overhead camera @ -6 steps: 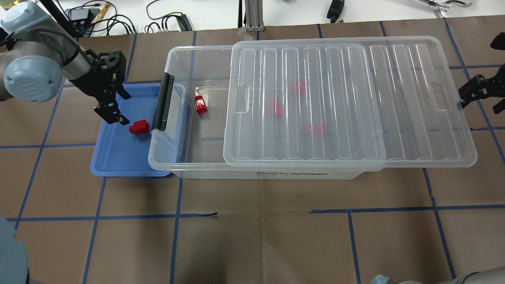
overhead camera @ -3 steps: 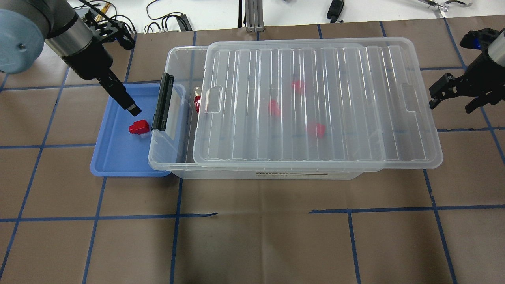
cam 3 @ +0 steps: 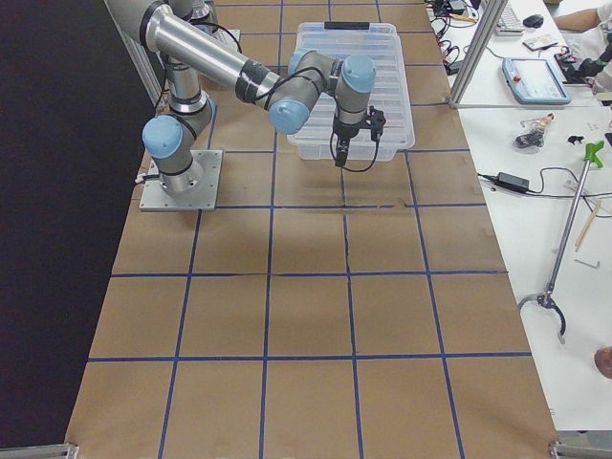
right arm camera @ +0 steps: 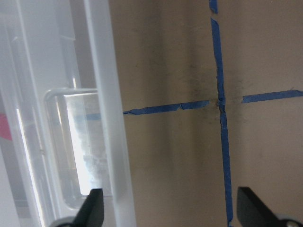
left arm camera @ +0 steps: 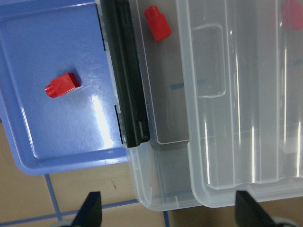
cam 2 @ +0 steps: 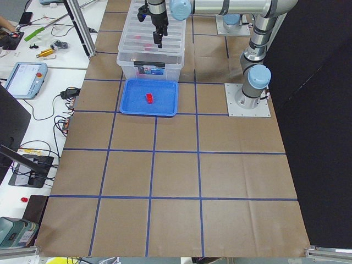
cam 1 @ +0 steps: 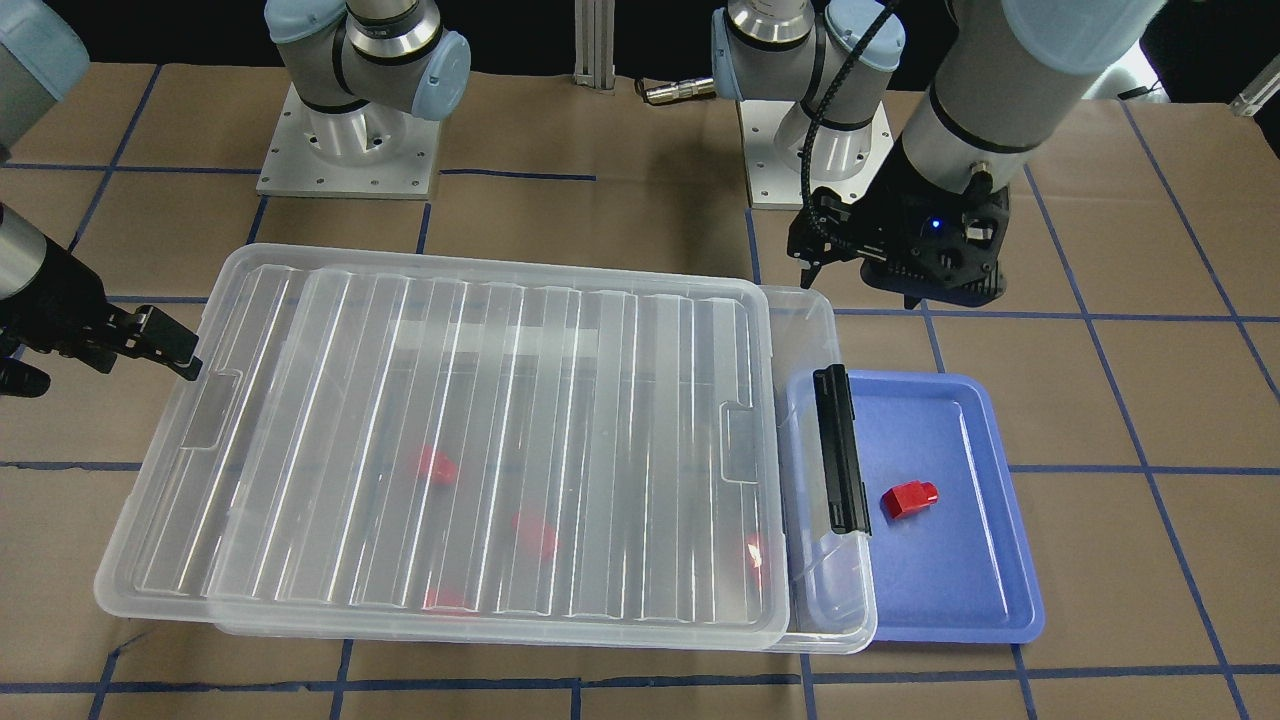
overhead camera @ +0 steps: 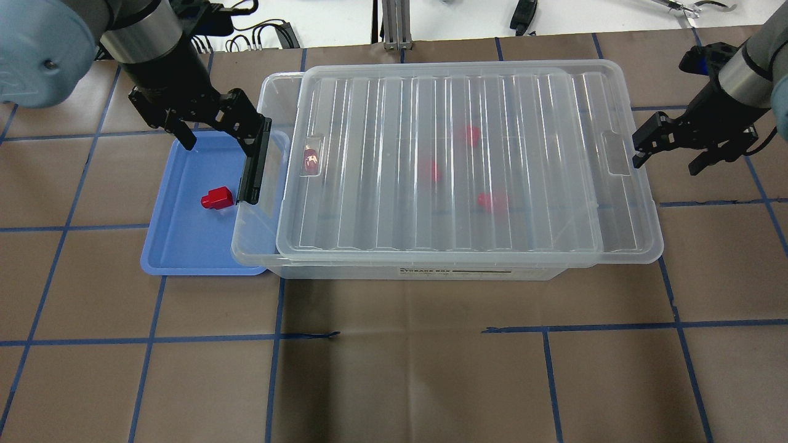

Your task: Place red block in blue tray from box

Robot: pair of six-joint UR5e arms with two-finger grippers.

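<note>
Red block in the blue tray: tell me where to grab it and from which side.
Grip the red block by its wider boxy body, not the narrow stub pointing away from the box. Come straight down, left pincer closing across its long flat sides: it lies flat on the blue tray floor, with the box close beside it.

Bright, even overhead light. White streak glare runs along the ribs of the box lid (cam 1: 480,420); red blocks (cam 1: 434,465) beneath read as soft pink smears. Sheen patch on blue tray (left arm camera: 97,106). Faint shadow band on table paper (right arm camera: 189,94).
</note>
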